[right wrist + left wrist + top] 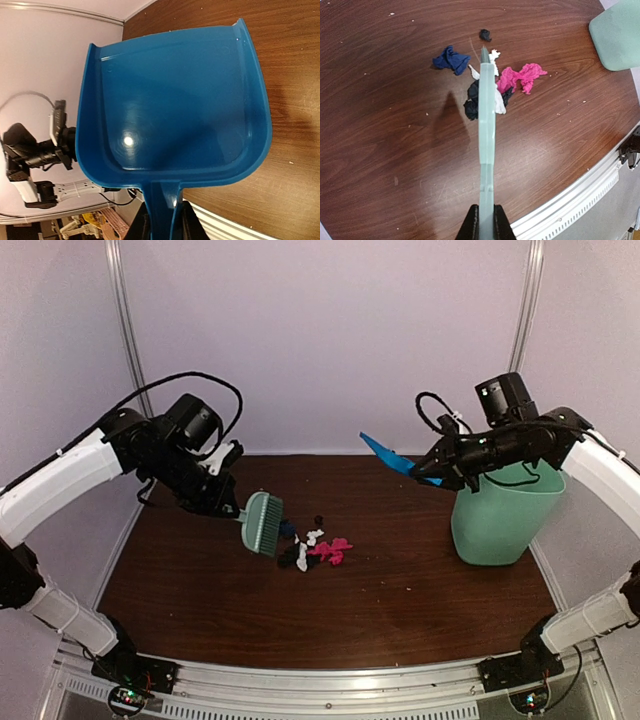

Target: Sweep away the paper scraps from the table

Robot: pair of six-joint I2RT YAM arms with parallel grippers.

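Several paper scraps in pink, dark blue, black and white lie in a small heap at the middle of the table. My left gripper is shut on the handle of the mint-green brush, held just left of the heap. In the left wrist view the brush is edge-on over the scraps. My right gripper is shut on the handle of the blue dustpan, raised in the air beside the bin. The dustpan is empty.
A mint-green bin stands at the table's right side, under my right arm. A silver rail runs along the near edge. Pale walls close in the back and sides.
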